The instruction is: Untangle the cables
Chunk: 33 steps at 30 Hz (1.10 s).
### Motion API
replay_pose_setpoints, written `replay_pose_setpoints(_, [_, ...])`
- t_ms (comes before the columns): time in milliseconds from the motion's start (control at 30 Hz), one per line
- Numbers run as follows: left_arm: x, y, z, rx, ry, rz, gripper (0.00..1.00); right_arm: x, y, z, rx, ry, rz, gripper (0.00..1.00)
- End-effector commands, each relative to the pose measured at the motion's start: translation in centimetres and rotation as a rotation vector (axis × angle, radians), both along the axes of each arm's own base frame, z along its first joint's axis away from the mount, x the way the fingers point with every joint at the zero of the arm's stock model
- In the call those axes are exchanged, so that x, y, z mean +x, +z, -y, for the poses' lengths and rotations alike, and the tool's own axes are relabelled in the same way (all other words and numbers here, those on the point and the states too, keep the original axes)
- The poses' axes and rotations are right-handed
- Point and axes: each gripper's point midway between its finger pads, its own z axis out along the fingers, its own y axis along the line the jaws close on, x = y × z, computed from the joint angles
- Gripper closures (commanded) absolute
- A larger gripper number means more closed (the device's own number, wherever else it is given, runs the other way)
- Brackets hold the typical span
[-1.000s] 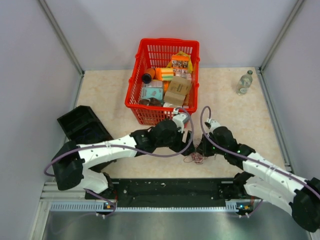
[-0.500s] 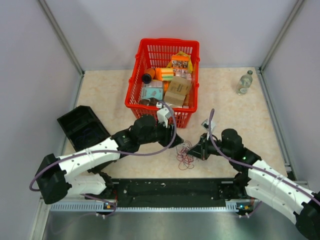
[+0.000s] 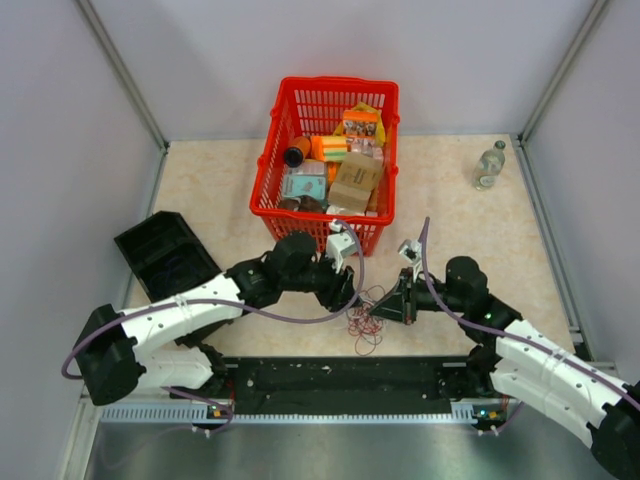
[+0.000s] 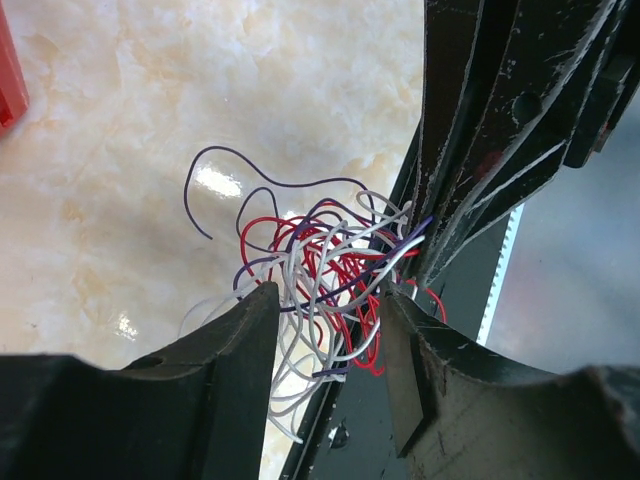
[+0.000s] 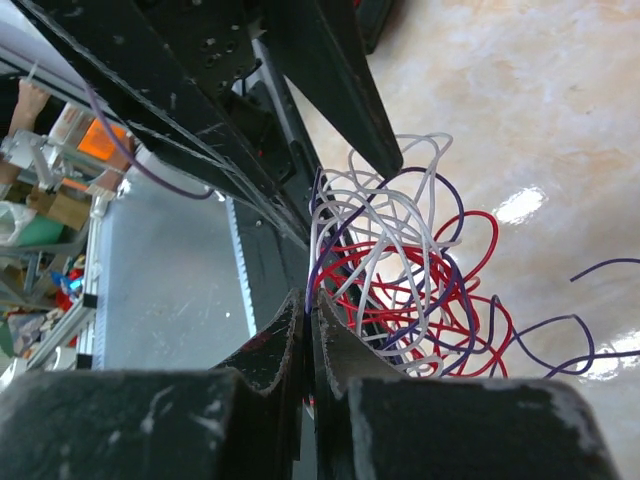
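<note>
The cables (image 3: pixel 365 325) are a small loose tangle of thin red, white and purple wires held up off the table between the two arms. My right gripper (image 3: pixel 380 308) is shut on a few strands at the tangle's right side. In the right wrist view the right gripper (image 5: pixel 308 300) pinches a purple and a white strand, and the rest of the cables (image 5: pixel 410 270) loop out ahead of it. My left gripper (image 3: pixel 352 296) is open at the tangle's left side. In the left wrist view the left gripper (image 4: pixel 325 310) straddles the cables (image 4: pixel 320 260) without closing on them.
A red basket (image 3: pixel 320 228) full of packets stands just behind the grippers. A black tray (image 3: pixel 165 255) lies at the left. A clear bottle (image 3: pixel 489 165) stands at the far right. A black strip (image 3: pixel 340 378) runs along the near edge.
My left arm pulled back to the left, then came back right to the tangle with its jaws open. My right gripper stayed shut on the strands and shifted slightly left.
</note>
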Motion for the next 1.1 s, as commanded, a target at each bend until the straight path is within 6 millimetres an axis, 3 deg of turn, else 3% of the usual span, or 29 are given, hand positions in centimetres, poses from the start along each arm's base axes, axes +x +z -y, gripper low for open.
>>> replay_pose_setpoints(0, [0.1, 1.9, 1.1, -0.034, -0.066, 0.062, 0.51, -0.8, 2.5, -0.8, 0.082, 0.082, 0.053, 1.0])
replay_pose_setpoints(67, [0.3, 2.0, 1.1, -0.036, -0.063, 0.07, 0.58, -0.7, 2.3, -0.8, 0.078, 0.078, 0.05, 1.0])
replay_pose_setpoints(167, [0.5, 2.5, 1.0, -0.05, -0.042, 0.079, 0.88, -0.6, 2.2, -0.7, 0.068, 0.067, 0.048, 1.0])
replay_pose_setpoints(233, [0.9, 2.5, 0.7, -0.056, -0.006, 0.089, 1.0, -0.4, 2.0, -0.7, 0.06, 0.057, 0.045, 1.0])
replay_pose_setpoints(400, [1.3, 3.9, 0.1, -0.127, 0.054, 0.157, 1.0, -0.6, 1.8, -0.9, 0.069, 0.072, 0.03, 1.0])
replay_pose_setpoints(533, [0.3, 4.8, 0.6, -0.161, -0.027, 0.169, 0.85, -0.8, 2.1, -1.0, 0.078, 0.093, 0.021, 1.0])
replay_pose_setpoints(633, [-0.8, 3.9, 0.8, -0.137, -0.095, 0.131, 0.78, -1.2, 2.6, -1.1, 0.096, 0.119, 0.021, 1.0])
replay_pose_setpoints(833, [-3.0, 4.2, 1.0, -0.15, -0.229, 0.091, 0.64, -2.0, 3.2, -1.2, 0.128, 0.162, 0.012, 1.0])
replay_pose_setpoints(967, [-3.3, 4.2, 0.6, -0.151, -0.233, 0.084, 0.52, -2.2, 3.1, -1.3, 0.128, 0.177, 0.003, 1.0])
replay_pose_setpoints(1067, [-3.3, 4.0, 0.6, -0.158, -0.221, 0.072, 0.53, -2.4, 3.3, -1.3, 0.136, 0.193, -0.007, 1.0])
